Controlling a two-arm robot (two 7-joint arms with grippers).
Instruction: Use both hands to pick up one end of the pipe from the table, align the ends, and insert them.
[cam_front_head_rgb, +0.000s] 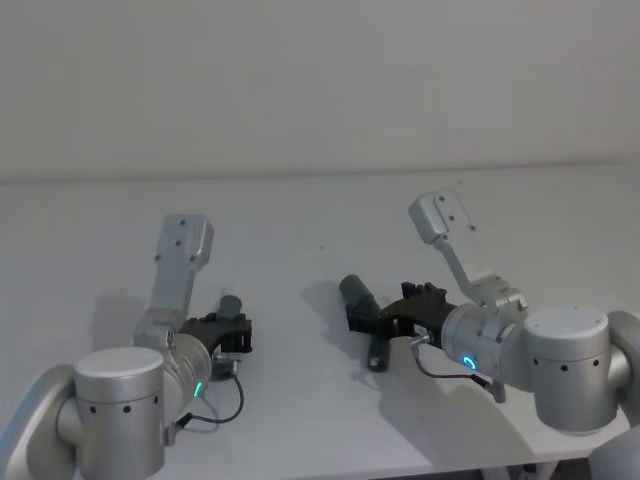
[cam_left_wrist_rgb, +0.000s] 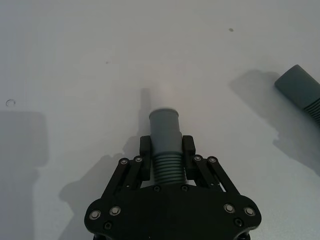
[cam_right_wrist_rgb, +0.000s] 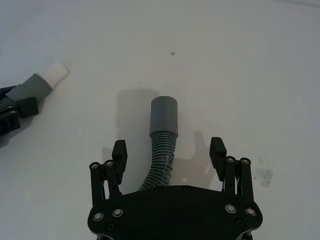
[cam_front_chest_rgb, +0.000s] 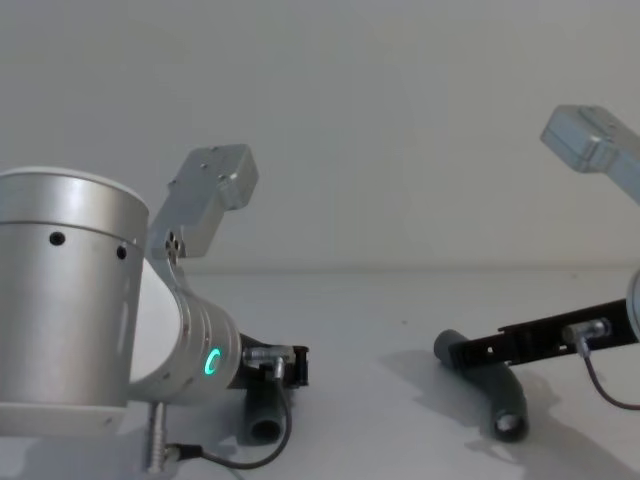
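Between left gripper fingers: ribbed grey pipe piece, white tip.

You have nothing to read here: no lettering, label, brand, number or sign shows on the desk, the white-tipped pipe piece, the grey-collared pipe piece, the left hand or the right hand.

The left gripper sits low on the robot's left, pointing forward, with a green-lit ring on the left wrist, and its fingers are clamped on a ribbed pipe piece. The right gripper reaches in low from the right, angled toward the left one, with a blue-lit ring on the right wrist and both jaws spread wide apart
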